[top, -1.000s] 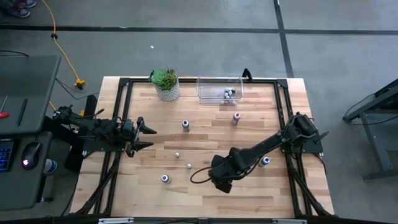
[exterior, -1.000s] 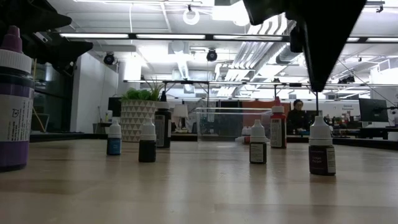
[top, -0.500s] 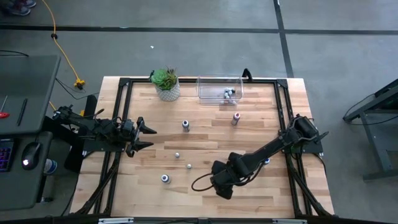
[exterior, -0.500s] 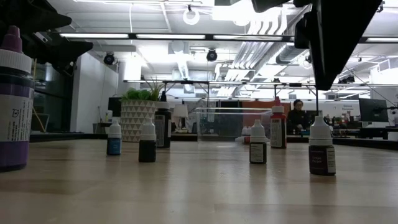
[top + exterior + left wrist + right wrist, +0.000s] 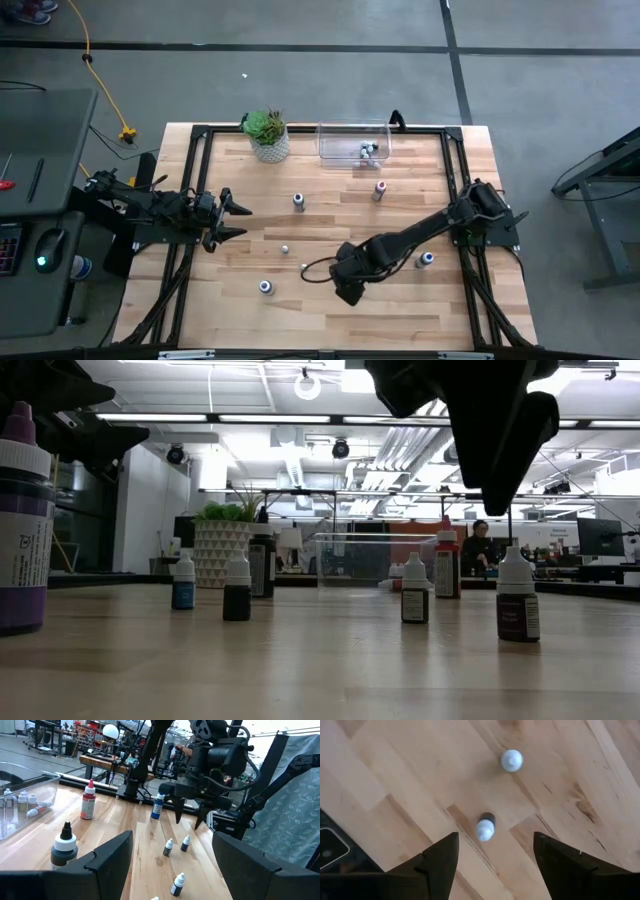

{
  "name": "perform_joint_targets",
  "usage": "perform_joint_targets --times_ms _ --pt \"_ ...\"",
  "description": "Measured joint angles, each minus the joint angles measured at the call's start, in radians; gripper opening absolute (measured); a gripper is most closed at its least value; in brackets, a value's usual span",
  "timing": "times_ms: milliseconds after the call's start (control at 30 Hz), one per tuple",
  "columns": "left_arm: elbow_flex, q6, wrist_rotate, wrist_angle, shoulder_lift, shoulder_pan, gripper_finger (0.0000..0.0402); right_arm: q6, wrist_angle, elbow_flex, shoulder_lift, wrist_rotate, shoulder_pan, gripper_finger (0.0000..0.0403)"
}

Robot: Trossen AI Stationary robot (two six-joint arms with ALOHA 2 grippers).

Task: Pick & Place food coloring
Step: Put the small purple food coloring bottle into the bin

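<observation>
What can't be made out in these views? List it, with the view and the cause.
- Clear bin, high view: the bottles inside are too small to count. The left wrist view cuts the bin off at the picture's edge.
- Purple-capped bottle, low view: cut off by the picture's edge.
- Small bottle below the open right gripper, right wrist view: seen cap-on, so its label is hidden.
</observation>
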Motion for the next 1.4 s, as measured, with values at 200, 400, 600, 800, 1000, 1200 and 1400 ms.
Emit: perform_joint_targets --times_ms 200,400,600,800,1000,1200,1400 --pt "0.0 0.0 0.0 0.0 0.0 0.0 0.0271 0.009 0.002 0.0 0.058 -0.062 -0.004 0.0245" --pt "0.0 0.0 0.0 0.0 0.0 0.0 0.0271 0.005 0.034 0.0 0.091 -0.076 0.0 0.0245" --pt "0.0 0.0 0.0 0.0 0.0 0.0 0.0271 0.009 0.047 0.0 0.113 -0.075 0.007 0.0243" --pt "0.0 0.0 0.0 0.0 0.0 0.0 0.0271 0.009 0.046 0.0 0.127 -0.072 0.009 0.0224" --pt "0.0 0.0 0.0 0.0 0.0 0.0 0.0271 0.008 0.047 0.0 0.127 -0.065 0.009 0.019" --pt "0.0 0.0 0.0 0.0 0.0 0.0 0.0271 -0.01 0.046 0.0 0.127 -0.075 0.009 0.0152" --pt "0.0 0.0 0.0 0.0 0.0 0.0 0.0271 -0.015 0.046 0.0 0.127 -0.075 0.013 0.0122"
